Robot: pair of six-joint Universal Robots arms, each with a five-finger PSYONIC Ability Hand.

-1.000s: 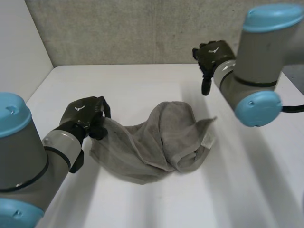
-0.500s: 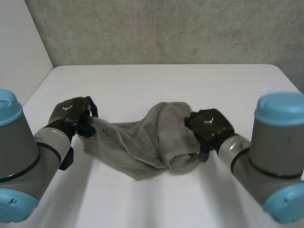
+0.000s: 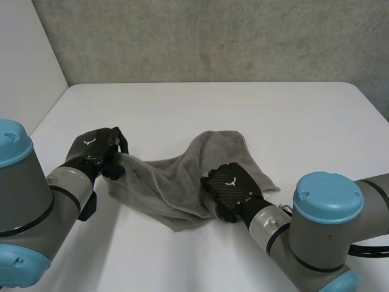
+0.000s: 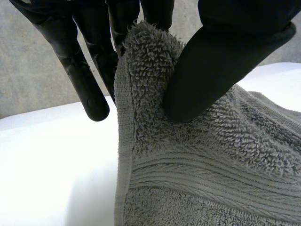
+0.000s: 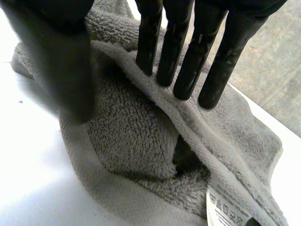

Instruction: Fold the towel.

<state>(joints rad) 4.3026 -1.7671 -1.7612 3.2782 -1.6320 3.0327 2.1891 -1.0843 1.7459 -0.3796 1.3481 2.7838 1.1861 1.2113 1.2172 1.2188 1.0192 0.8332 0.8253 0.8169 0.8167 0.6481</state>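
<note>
**A:** Counting the cloths first, how many are there?

**B:** One. It is a single grey terry-cloth towel (image 3: 176,179), bunched into a loose, rumpled heap rather than spread flat. It lies on the near half of the white table (image 3: 243,109), about midway between the two arms.

**A:** And how many hands are on it?

**B:** Two, and both touch it. The black left hand (image 3: 97,149) is at the towel's left end, where the cloth rises off the table to meet it. In its wrist view the thumb (image 4: 221,61) presses a hemmed edge of the towel against the fingers, so that end is firmly pinched. I cannot tell whether it is a true corner.

**A:** What about the other one?

**B:** The black right hand (image 3: 231,188) lies back-up on the towel's near right part. Its wrist view shows the fingers (image 5: 188,61) straight and side by side, with their tips against a raised fold. The thumb (image 5: 56,61) stands well apart, its tip down on the cloth. A hump of towel sits between them, but nothing is clamped, so that hand is spread and grips nothing.

**A:** Is there anything else on the towel?

**B:** There is one white sewn-in label (image 5: 225,207) at the hem past those fingertips, with print too small to read.

**A:** And around the table?

**B:** One grey concrete wall (image 3: 213,36) stands behind the table, and one plain white panel (image 3: 24,61) stands at its left side.
</note>
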